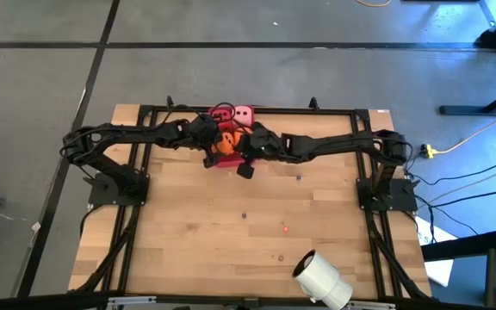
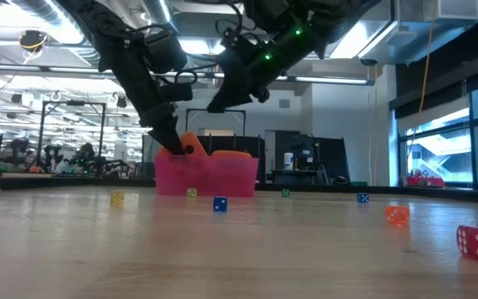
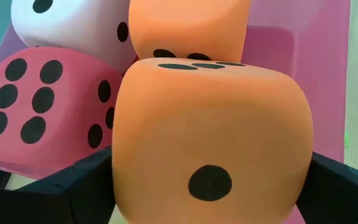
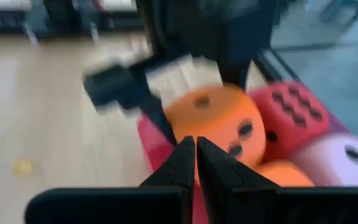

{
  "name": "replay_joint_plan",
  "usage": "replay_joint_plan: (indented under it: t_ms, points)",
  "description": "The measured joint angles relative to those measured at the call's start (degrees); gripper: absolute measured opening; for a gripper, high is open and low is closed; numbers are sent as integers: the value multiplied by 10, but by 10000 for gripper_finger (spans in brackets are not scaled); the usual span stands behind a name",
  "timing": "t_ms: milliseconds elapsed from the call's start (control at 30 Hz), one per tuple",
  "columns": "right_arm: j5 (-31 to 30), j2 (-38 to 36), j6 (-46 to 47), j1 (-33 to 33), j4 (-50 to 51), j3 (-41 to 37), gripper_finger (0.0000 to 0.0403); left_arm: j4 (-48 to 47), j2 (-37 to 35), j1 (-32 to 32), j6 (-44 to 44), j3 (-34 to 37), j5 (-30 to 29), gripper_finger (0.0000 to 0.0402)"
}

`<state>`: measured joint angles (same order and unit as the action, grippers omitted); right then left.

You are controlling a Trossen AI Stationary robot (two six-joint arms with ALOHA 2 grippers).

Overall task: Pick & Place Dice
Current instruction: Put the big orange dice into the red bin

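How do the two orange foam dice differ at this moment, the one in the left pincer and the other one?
The near orange foam die sits between the left pincer fingers, a single pip facing the wrist camera; the far orange foam die lies free behind it, beside the pale pink die. The held one fills much of the left wrist view; the other is partly hidden behind it. Both are soft orange cubes with dark pips over the translucent red tray.

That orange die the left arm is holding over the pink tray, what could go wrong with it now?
The tray already looks crowded: the red die, pink die and another orange die sit close together. The held orange die may land on top and roll out. The right gripper is close by, so the arms could bump.
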<state>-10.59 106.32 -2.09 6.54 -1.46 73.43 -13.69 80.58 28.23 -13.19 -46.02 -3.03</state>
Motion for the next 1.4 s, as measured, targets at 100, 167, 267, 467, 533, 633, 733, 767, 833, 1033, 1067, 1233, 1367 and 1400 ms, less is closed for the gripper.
replay_joint_plan:
  t_ms: [100,167,267,467,533,633,733,767,833,1033,1067,1233,1367,1400]
  points:
    - [14,4,0,2,-25,1,19,1,0,0,1,0,0,396]
    - [24,11,0,2,-49,1,14,3,0,0,4,0,-1,397]
    - [29,20,0,3,-66,0,5,14,0,0,4,0,-3,398]
    - [31,62,1,7,-120,0,6,23,0,-4,6,0,-4,398]
    - [31,75,1,10,-141,0,6,23,0,-4,6,0,-4,398]
    - [31,91,6,15,-170,1,5,24,0,-4,5,0,-4,398]
    - [20,100,17,20,-176,0,5,25,0,-4,5,0,-4,398]
    - [14,100,16,21,-174,0,5,27,0,-4,5,0,-4,398]
    - [7,100,15,25,-175,0,5,35,0,-4,5,0,-4,398]
    - [9,100,20,38,-159,0,5,47,0,-4,5,0,-4,398]
    - [9,99,19,40,-152,0,5,49,0,-4,5,0,-3,398]
    - [10,99,20,47,-122,0,5,61,-2,-4,-14,0,-3,398]
    - [9,99,21,50,-117,0,4,74,-2,-4,-14,0,-5,398]
    - [9,99,21,51,-117,0,4,76,-2,-4,-14,0,-5,398]
